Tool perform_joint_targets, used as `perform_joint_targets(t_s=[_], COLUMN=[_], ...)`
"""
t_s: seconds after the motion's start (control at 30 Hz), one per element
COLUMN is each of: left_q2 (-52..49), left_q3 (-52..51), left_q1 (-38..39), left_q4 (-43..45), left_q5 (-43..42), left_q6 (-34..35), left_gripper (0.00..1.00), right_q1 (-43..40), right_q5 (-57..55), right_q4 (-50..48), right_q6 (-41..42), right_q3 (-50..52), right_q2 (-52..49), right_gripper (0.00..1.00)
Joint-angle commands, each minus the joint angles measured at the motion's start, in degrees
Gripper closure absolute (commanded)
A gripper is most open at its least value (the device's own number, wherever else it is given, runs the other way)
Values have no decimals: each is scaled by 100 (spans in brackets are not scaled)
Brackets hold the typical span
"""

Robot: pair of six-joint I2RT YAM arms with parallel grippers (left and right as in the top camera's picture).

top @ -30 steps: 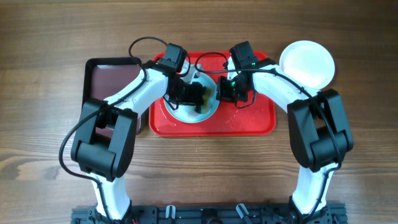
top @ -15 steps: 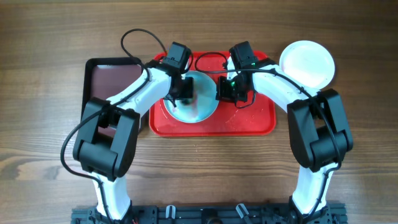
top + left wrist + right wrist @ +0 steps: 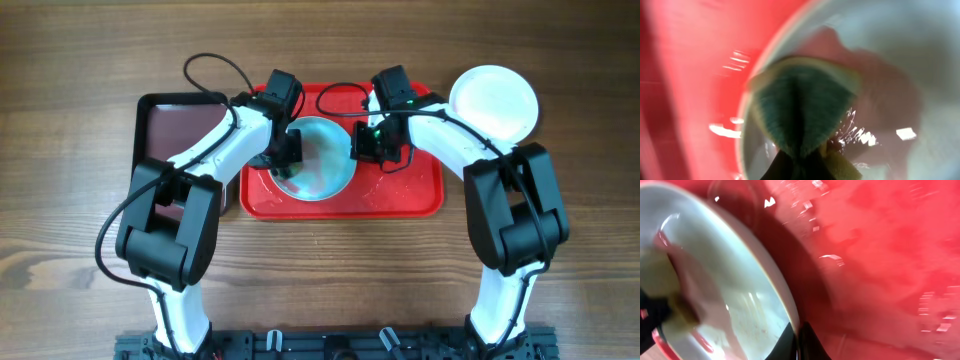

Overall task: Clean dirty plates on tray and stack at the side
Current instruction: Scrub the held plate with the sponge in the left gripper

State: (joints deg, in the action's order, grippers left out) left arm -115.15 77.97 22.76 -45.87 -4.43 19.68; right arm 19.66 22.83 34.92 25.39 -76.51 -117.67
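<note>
A pale mint-blue plate [image 3: 322, 158] is held tilted over the red tray [image 3: 410, 195]. My right gripper [image 3: 358, 146] is shut on the plate's right rim [image 3: 785, 315]. My left gripper [image 3: 287, 152] is shut on a green and yellow sponge [image 3: 802, 112] pressed against the plate's left inner face [image 3: 880, 65]. A white plate [image 3: 494, 102] lies on the table to the right of the tray. A third plate is not in view.
A dark brown-black tray [image 3: 175, 135] lies left of the red tray, under my left arm. Water drops glisten on the red tray floor [image 3: 880, 255]. Cables loop above both wrists.
My left gripper with the sponge has moved from the middle of the plate to its left edge. The plate is tilted about as before. The right gripper has stayed on the rim.
</note>
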Motion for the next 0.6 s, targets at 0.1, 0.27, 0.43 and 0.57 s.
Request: perform_joint_targets(t_s=[0.1, 0.27, 0.43, 0.57], left_q2=[-345, -345, -345, -345], left_q3=[-256, -256, -256, -256], left_q1=[391, 426, 155, -175], left_q4=[111, 721, 1263, 1488], left_q5=[-2822, -2953, -2623, -2168], left_q6=[-603, -387, 50, 52], left_gripper=[96, 96, 96, 96], right_q1=[42, 42, 42, 42], right_q5=[35, 120, 120, 118], right_q4=[-15, -11, 33, 35], right_q6=[24, 22, 13, 11], right_q3=[13, 13, 13, 13], right_q2=[-52, -52, -52, -52], right_gripper=[96, 96, 96, 96])
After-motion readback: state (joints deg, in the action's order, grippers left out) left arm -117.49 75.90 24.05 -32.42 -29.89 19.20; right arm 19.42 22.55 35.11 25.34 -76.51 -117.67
